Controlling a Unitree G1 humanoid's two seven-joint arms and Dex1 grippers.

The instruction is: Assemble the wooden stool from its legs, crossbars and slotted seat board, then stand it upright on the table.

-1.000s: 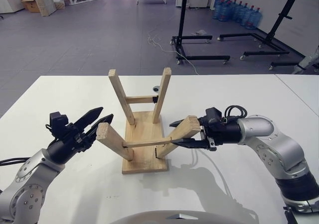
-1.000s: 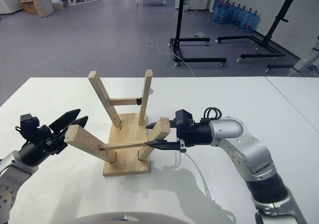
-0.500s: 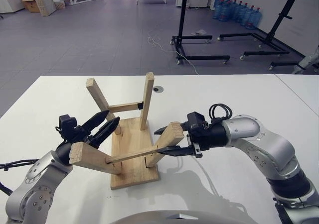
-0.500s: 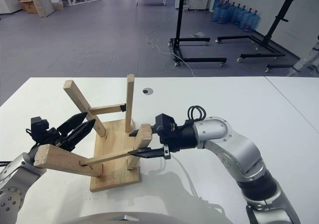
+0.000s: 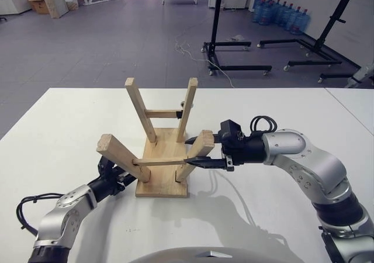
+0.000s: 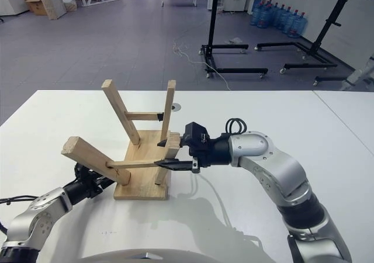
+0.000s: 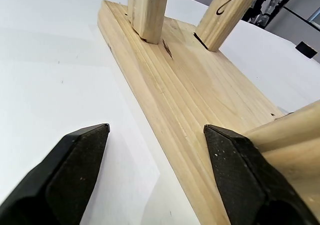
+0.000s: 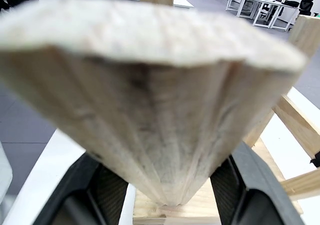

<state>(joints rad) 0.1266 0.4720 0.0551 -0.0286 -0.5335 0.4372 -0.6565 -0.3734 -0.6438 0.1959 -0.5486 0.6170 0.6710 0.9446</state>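
The stool [image 5: 166, 143] is pale honey-coloured wood, with fine straight grain lines along its seat board [image 7: 190, 100]. One leg [image 8: 150, 110] shows darker grey-brown streaks. The desk [image 5: 58, 117] is plain white. The left end effector [image 7: 156, 130] and right end effector [image 5: 190, 152] are matte black, finely stippled.

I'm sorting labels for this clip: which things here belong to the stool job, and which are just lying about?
Job: seat board, crossbars, legs, table; right gripper shut on the near right leg; left gripper open at the board's edge.
Lying about: black stands, water bottles, floor cable.
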